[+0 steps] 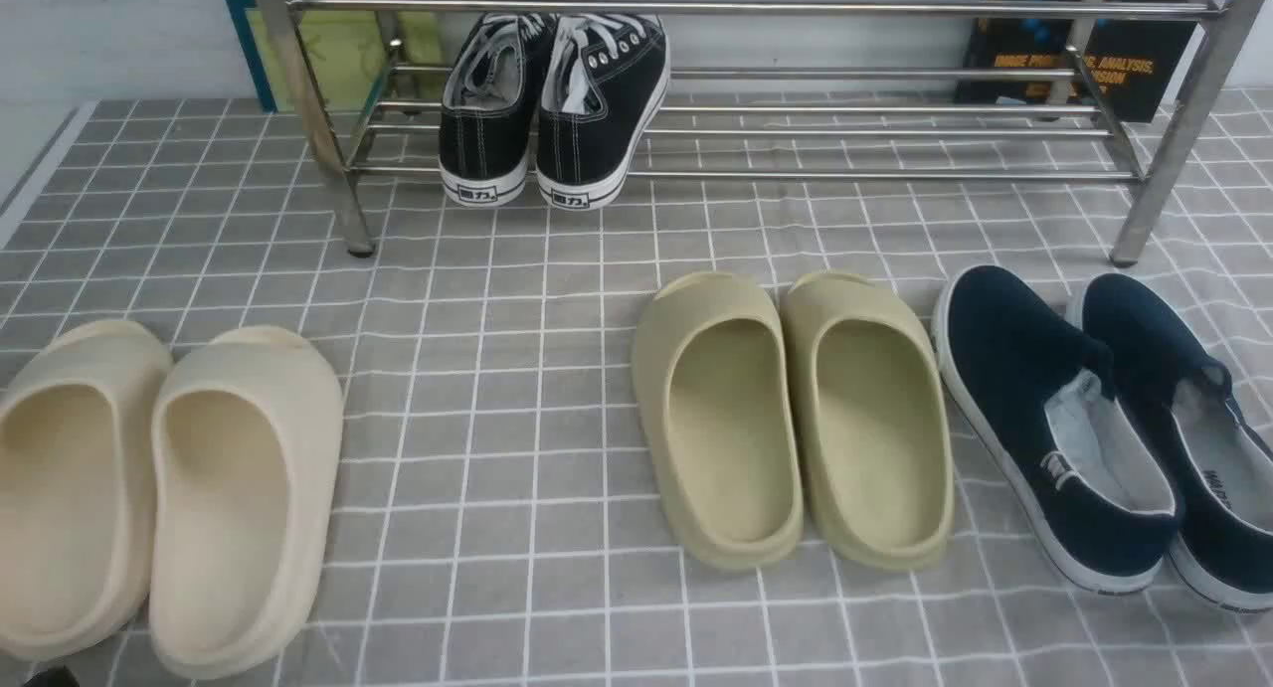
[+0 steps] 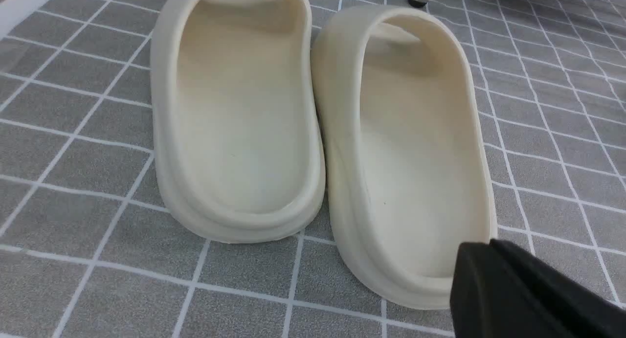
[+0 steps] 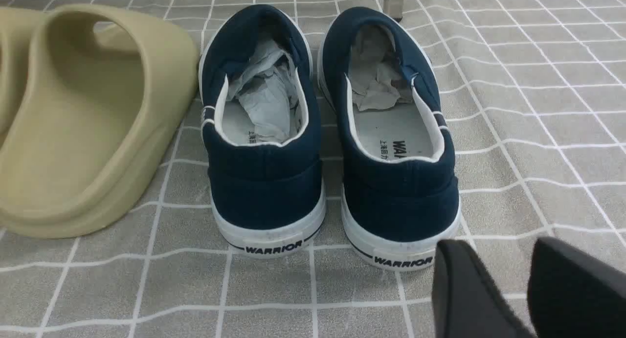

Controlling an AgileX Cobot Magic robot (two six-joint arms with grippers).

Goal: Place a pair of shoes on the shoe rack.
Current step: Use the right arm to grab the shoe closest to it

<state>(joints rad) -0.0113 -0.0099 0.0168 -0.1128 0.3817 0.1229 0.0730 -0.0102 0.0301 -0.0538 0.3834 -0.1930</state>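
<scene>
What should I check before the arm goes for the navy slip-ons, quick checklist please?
1. The navy shoes stand upright, side by side, heels toward the right gripper: ok.
2. The right gripper is open and empty: ok.
3. The shoe rack has free shelf beside the black sneakers: ok.
4. A gap separates the olive slide from the nearest navy shoe: cannot tell.
5. The left gripper, near the cream slides, is open: no.

Seen from my remote station: the left fingers point(image 2: 518, 294) show as one matte black wedge; the right fingers point(image 3: 464, 294) as two matte black blades with blunt tips.
</scene>
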